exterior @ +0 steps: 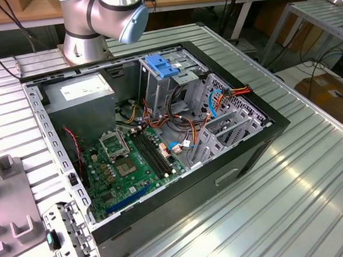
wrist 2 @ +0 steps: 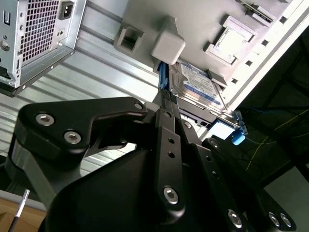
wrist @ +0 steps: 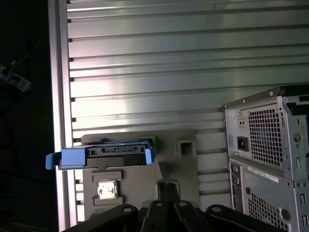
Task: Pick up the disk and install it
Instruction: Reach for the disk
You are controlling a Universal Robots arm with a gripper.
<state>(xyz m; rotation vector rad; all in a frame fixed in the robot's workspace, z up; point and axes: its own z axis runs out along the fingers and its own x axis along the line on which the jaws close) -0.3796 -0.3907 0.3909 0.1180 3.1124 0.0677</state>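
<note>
The disk (wrist: pixel 116 151) is a dark drive in bright blue carrier rails, lying on a grey fixture plate (wrist: pixel 181 171) near the edge of the ribbed metal table. In the second wrist view the disk (wrist 2: pixel 198 82) shows its labelled face, with a blue rail along one side. My gripper (wrist: pixel 167 186) hangs above the plate, a short way from the disk and not touching it. Its black fingertips look shut together with nothing between them. In the second wrist view the gripper (wrist 2: pixel 164 104) points toward the disk's near blue rail.
An open computer case (exterior: pixel 243 153) lies on the table with its motherboard (exterior: pixel 133 163), cables and a drive cage under a wide blue latch (exterior: pixel 159 65). The arm's base (exterior: pixel 84 35) stands behind it. The case's rear (wrist: pixel 265 140) is near the fixture.
</note>
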